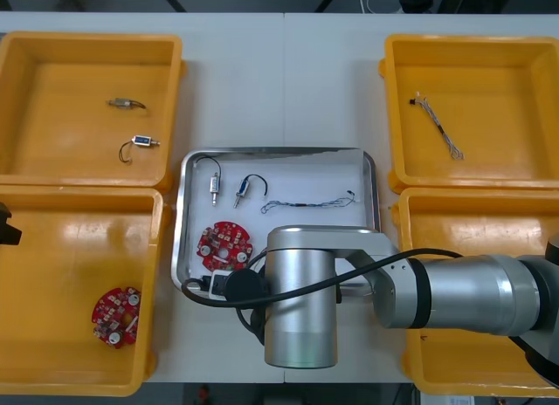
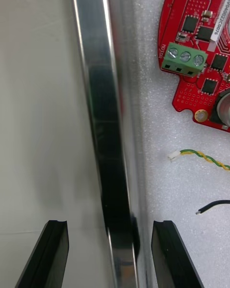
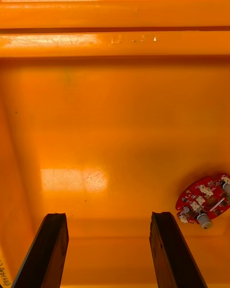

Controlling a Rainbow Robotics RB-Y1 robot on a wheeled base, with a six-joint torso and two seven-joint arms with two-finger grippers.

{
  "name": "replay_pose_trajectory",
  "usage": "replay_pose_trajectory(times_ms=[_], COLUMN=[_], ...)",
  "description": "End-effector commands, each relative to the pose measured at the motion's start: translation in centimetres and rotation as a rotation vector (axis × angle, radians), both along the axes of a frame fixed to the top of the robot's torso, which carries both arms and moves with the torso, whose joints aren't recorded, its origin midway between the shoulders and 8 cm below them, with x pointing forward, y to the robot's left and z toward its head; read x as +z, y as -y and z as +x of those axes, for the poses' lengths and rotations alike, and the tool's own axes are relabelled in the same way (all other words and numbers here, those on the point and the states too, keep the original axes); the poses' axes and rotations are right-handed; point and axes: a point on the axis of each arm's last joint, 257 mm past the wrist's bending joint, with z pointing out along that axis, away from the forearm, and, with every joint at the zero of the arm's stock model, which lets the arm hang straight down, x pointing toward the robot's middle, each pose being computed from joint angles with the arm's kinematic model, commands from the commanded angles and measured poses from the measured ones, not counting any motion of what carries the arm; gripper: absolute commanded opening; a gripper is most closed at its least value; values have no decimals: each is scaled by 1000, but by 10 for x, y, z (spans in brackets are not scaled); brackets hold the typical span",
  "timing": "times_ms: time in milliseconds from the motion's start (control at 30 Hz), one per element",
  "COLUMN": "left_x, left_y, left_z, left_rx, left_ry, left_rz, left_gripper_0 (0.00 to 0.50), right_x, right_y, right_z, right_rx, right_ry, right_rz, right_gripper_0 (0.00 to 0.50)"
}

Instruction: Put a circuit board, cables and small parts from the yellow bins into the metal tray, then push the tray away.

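Right gripper is set wide astride the rim of the metal tray, one finger outside, one inside near the circuit board. Tray lies between the yellow bins and is judged stiff, light and slick; it is better pinched at the rim for the push. Left gripper is parked open over a bin.

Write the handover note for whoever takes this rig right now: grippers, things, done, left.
Right gripper: open, astride the near rim of the tray, one finger inside and one outside over the table.
Left gripper: open, idle above the near left bin, where a second board lies.
In the tray: circuit board, two small metal parts, blue and white cable.
Done: loading looks complete.
Left: push the tray away.
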Motion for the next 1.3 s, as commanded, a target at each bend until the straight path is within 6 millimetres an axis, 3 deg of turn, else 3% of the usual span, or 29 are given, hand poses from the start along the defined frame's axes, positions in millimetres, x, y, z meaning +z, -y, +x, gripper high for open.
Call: replay_pose_trajectory(times_ms=[33,67,100,133,500,1000,1300], left_x=[14,14,14,14,14,14,14], left_y=[-14,-14,-14,-14,-14,-14,-14], left_z=[-4,-4,-4,-4,-4,-4,-4], left_rx=[-72,-72,-72,-72,-72,-72,-72], left_ry=[10,10,10,10,10,10,10], left_rz=[83,83,83,83,83,83,83], left_gripper_0=[500,500,500,500,500,500,500], right_x=[9,9,8,9,19,49,77], right_y=[-23,-23,-23,-23,-23,-10,-8], right_z=[1,1,1,2,13,52,81], right_rx=[66,66,62,63,71,88,134], right_ry=[32,34,32,35,79,187,319], right_rz=[5,5,6,7,2,-41,-104], right_gripper_0=[412,334,137,9,0,0,0])
